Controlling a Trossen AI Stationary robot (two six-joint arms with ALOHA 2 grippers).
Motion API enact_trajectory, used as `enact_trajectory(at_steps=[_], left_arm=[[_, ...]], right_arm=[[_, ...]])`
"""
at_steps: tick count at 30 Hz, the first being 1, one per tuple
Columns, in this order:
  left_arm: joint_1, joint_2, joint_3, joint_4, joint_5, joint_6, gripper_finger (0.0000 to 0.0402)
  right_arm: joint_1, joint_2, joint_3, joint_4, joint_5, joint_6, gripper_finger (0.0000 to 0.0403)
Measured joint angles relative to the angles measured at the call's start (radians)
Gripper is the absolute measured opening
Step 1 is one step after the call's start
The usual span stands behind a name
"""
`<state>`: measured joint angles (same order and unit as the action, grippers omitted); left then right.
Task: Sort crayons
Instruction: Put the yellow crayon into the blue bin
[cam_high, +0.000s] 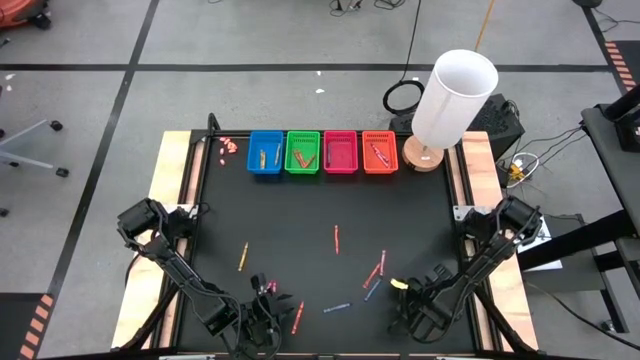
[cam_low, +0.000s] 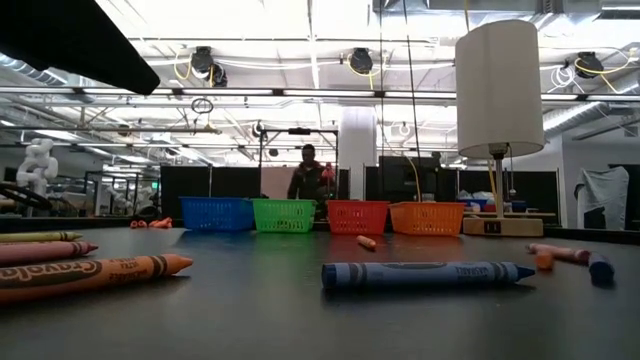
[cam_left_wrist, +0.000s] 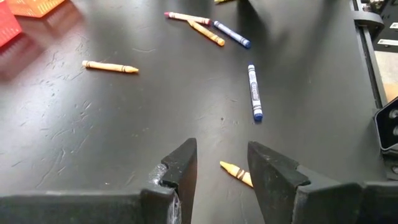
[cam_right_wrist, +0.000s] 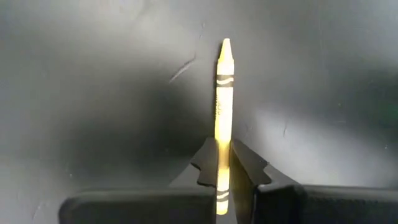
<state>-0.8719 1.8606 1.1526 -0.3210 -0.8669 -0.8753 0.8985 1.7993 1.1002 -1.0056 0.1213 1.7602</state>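
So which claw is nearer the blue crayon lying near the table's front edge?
Left. The blue crayon lies between them; the left claw is closer, the right claw, gripping a yellow crayon, slightly farther.

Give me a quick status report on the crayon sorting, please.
Right gripper shut on yellow crayon, low over the mat. Left gripper open, empty, above orange crayon. Nothing in the way.

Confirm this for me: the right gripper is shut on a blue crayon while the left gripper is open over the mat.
Not quite. The crayon in the right gripper is yellow, not blue: the right wrist view shows the yellow crayon pinched between its fingers. The left gripper is indeed open over the mat.
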Motion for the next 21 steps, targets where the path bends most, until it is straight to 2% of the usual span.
enact_trajectory(at_steps=[5, 11, 13, 16, 21], left_arm=[[0.006, 0.000, 0.000, -0.006, -0.001, 0.000, 0.0141], [0.028, 0.000, 0.000, -0.006, -0.025, 0.001, 0.0141], [0.033, 0.000, 0.000, -0.003, -0.027, 0.011, 0.0141], [0.034, 0.000, 0.000, 0.003, -0.062, 0.019, 0.0141], [0.031, 0.000, 0.000, 0.019, -0.093, 0.045, 0.0141]], right_arm=[[0.028, -0.018, 0.065, -0.031, 0.093, -0.041, 0.0001], [0.053, -0.019, 0.180, -0.012, 0.361, -0.202, 0.0001], [0.055, -0.019, 0.208, 0.027, 0.454, -0.300, 0.0001], [0.047, -0.019, 0.220, 0.162, 0.599, -0.548, 0.0000], [0.019, -0.005, 0.220, 0.411, 0.755, -0.929, 0.0000]])
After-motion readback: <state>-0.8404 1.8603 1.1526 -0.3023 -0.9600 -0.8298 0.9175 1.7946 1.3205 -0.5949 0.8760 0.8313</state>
